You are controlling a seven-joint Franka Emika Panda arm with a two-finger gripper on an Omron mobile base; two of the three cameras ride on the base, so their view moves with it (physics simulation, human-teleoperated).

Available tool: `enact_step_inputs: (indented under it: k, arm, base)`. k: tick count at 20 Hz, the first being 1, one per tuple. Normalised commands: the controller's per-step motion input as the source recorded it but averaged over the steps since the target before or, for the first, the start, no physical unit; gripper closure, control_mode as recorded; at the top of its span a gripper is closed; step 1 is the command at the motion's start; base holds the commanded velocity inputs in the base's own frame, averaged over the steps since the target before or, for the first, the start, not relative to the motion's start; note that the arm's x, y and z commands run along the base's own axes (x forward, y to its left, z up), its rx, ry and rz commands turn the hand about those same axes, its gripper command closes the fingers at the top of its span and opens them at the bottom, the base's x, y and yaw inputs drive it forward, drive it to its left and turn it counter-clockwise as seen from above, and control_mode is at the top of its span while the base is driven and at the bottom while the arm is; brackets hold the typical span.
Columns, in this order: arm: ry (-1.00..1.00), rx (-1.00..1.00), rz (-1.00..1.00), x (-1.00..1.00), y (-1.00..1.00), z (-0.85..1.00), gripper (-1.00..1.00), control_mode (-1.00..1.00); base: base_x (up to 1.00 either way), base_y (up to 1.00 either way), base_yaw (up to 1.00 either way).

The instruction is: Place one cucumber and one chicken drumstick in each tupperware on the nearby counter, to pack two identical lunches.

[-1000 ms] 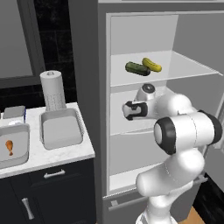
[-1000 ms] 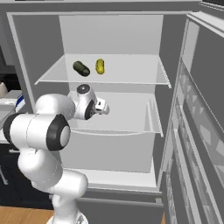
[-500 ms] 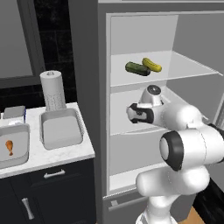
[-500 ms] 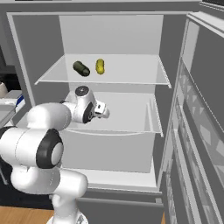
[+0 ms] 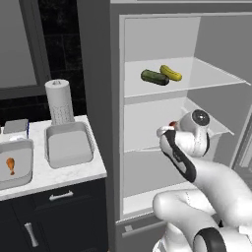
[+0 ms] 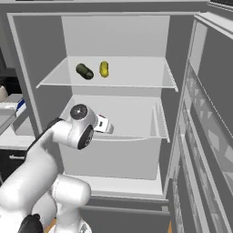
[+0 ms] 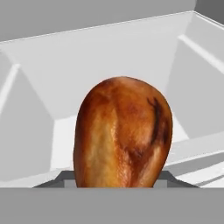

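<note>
From my remote station I find the gripper (image 7: 118, 186) partly closed, and the hand view shows a chicken drumstick (image 7: 122, 135) rising directly from between its tips, the dark finger tips (image 7: 61, 179) just visible at either flank of the meat; I judge the jaws to be closed on it, though the contact faces themselves are hidden behind the drumstick. In the left base view the hand sits at the front of the fridge's lower drawer (image 5: 216, 125), with a speck of the same drumstick showing at its far end. I assess the drumstick as light, rigid enough not to deform, but rounded and glossy, so liable to roll or slip between flat pads; the bulbous meaty part is the sound place to hold, and that appears to be where the grip lies. On the shelf above lie the dark green cucumber (image 5: 154, 77) and the yellow-green cucumber (image 5: 171, 73), just beside each other; both look firm, smooth and cylindrical, best taken across the middle. On the counter (image 5: 74, 172) to the left, the right tupperware (image 5: 69, 144) holds nothing, while the left tupperware (image 5: 24, 167) already contains a second drumstick (image 5: 10, 165). A paper towel roll (image 5: 59, 101) stands behind them.
</note>
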Motion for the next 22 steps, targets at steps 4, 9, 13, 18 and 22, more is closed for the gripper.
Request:
enact_step_inputs:
  k: [4, 9, 13, 18, 22]
  arm:
    - [-0.01, 0.01, 0.0, -1.0, 0.0, 0.98, 1.0, -1.0]
    - [0.0, 0.0, 0.0, -1.0, 0.0, 0.73, 1.0, -1.0]
    - [0.0, 0.0, 0.0, -1.0, 0.02, 0.64, 1.0, -1.0]
    - [0.02, 0.0, 0.02, -0.6, 0.12, 0.22, 1.0, 1.0]
    - [0.0, 0.0, 0.0, 0.0, 0.0, 0.0, 1.0, 1.0]
  base:
    - [0.0, 0.0, 0.0]
    - [0.0, 0.0, 0.0]
    - [0.0, 0.0, 0.0]
    - [-0.4, 0.16, 0.0]
    - [-1.0, 0.61, 0.02]
